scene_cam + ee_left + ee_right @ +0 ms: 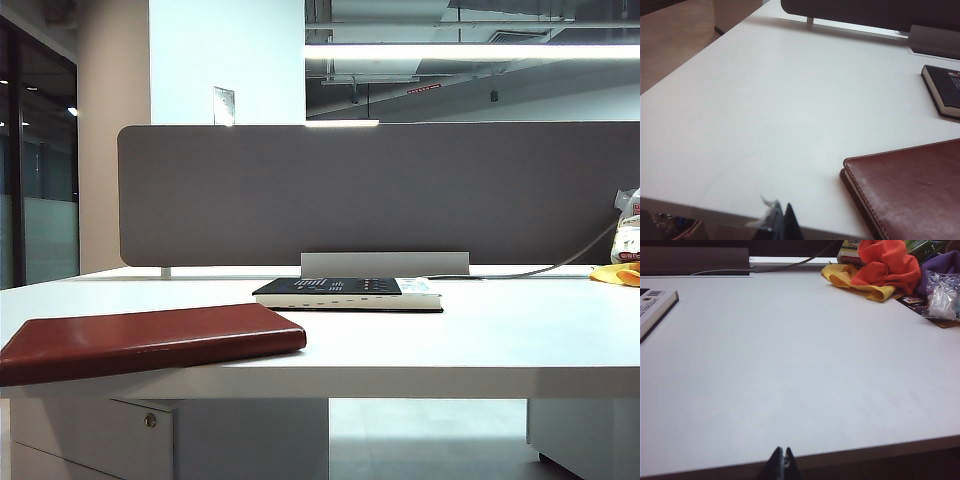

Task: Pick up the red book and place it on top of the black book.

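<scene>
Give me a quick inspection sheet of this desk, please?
Surface: white table, mostly bare.
Job's things: red book flat at the near left edge; black book flat farther back by the grey divider, apart from it.
Clutter: orange and yellow cloths and wrapped packets at the far right.
Hands: left hand and right hand shut, empty, at the near edge.
Cables: one cable along the divider.
Surroundings: ceiling light.

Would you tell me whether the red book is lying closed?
Closed: the red book lies flat on the table, its cover shut over the pages.
</scene>
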